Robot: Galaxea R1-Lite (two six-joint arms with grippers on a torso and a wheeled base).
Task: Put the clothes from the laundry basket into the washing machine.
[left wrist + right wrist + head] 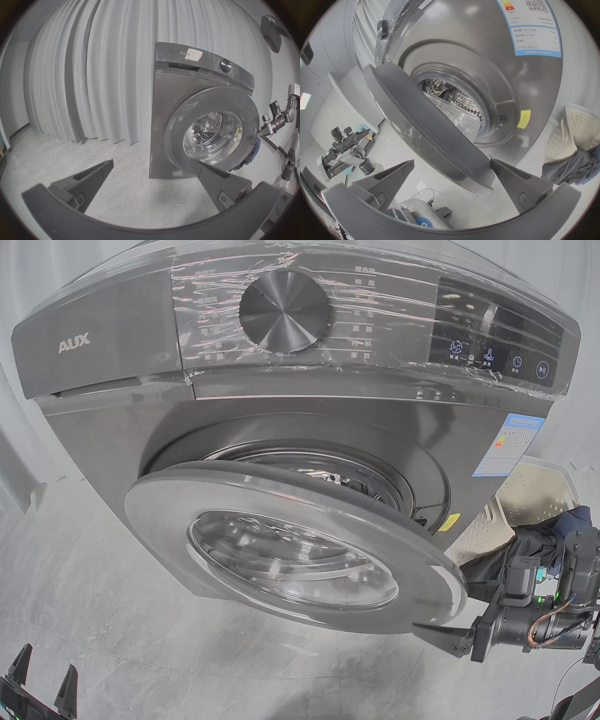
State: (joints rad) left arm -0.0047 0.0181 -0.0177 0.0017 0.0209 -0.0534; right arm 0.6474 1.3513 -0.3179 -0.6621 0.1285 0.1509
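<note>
1. Dark clothes [531,543] hang over the rim of the cream laundry basket [531,493], just beside the washing machine [112,434], on its right
2. Right tool [450,164] is spread wide, fingers astride the door [162,502] edge, gripping nothing; I'd swing it fully open
3. The half-open door covers the drum [337,477] and blocks the way in
4. Left tool [49,660] is open and empty, low and well apart

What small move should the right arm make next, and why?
Probably pull the door wider. It stands only partly open and covers much of the drum opening. The right gripper is open at the door's free edge, well placed for that. The clothes hang over the laundry basket, and I judge the gap too narrow to load them.
</note>
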